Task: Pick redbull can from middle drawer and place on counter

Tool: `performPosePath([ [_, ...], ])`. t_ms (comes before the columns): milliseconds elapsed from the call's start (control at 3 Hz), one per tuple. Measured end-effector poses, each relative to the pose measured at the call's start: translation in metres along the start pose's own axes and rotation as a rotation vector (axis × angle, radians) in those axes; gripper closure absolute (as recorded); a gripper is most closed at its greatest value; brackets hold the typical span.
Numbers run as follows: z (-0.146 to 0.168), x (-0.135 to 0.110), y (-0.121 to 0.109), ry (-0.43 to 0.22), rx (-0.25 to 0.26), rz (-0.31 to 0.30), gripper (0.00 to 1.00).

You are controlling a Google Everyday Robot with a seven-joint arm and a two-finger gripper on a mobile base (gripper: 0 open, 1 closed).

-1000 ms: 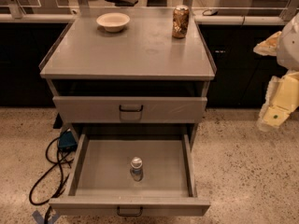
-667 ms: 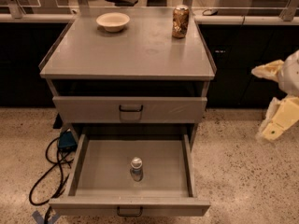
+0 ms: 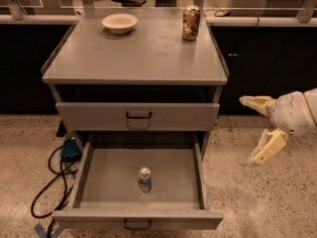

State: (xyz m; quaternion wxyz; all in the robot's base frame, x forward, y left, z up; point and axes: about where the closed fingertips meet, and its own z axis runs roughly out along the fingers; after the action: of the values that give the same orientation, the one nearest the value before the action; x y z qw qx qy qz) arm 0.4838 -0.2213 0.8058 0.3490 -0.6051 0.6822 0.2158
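gripper [image 3: 248,130] right of the cabinet, fingers [image 3: 256,103] spread apart, holding nothing. redbull can [image 3: 144,178] upright in open middle drawer [image 3: 106,180], well left of and below the fingertips. reach, grasp, lift and placing on counter [image 3: 143,58] all left.

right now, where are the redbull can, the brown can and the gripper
redbull can [image 3: 144,181]: camera view, on its body, standing in the middle drawer [image 3: 109,177]
brown can [image 3: 190,23]: camera view, middle of its side, on the counter [image 3: 133,53]
gripper [image 3: 247,129]: camera view, midway between its open fingertips, right of the middle drawer
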Motion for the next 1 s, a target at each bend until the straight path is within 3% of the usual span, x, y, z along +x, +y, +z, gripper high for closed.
performPosePath([
  [333, 0.045, 0.007, 0.003, -0.040, -0.077, -0.032, 0.00],
  [667, 0.045, 0.007, 0.003, -0.040, -0.077, -0.032, 0.00],
  [1000, 0.065, 0.028, 0.003, -0.162, -0.089, -0.021, 0.00],
])
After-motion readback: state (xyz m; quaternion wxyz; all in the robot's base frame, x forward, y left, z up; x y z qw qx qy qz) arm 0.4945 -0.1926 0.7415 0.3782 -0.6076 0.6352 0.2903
